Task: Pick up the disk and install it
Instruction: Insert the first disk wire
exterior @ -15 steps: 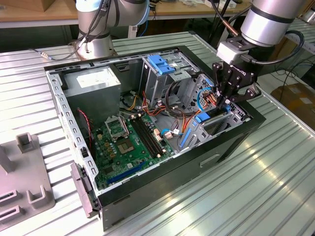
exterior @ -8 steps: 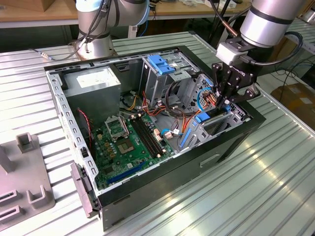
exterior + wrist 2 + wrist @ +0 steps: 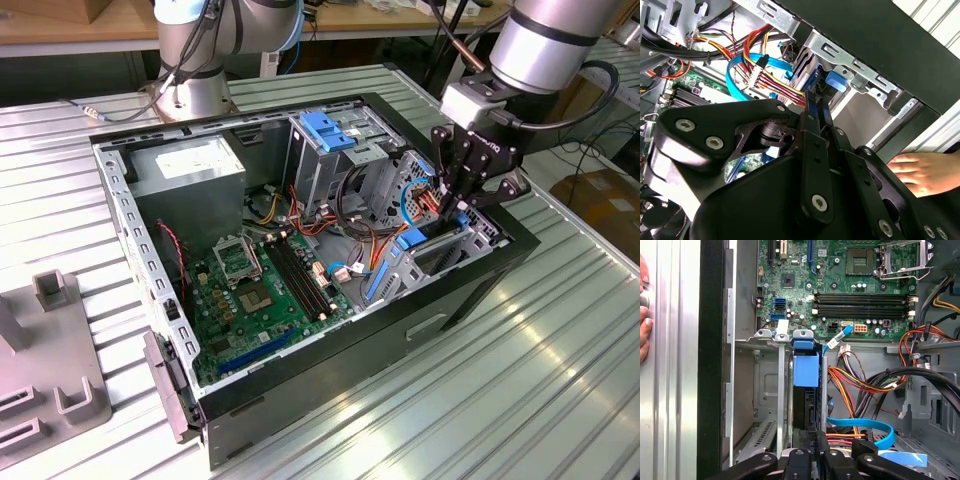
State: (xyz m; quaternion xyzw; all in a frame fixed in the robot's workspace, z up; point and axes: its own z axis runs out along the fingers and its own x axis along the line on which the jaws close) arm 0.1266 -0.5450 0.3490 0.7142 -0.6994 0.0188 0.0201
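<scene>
Blue-railed disk [image 3: 805,385] sits edge-up in the bay at the case's [image 3: 470,290] front corner, gripper [image 3: 810,437] fingers seemingly clamped on its rear edge; rigid, fairly heavy, shock-sensitive.

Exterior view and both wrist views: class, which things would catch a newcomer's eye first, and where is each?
First the open computer case on the ribbed metal table, its green motherboard exposed. Next the black gripper, low over the drive bay at the case's end on the exterior view's right, with the disk standing on edge in that bay, blue rail up, in the first wrist view. A person's hand rests outside the case wall.
</scene>
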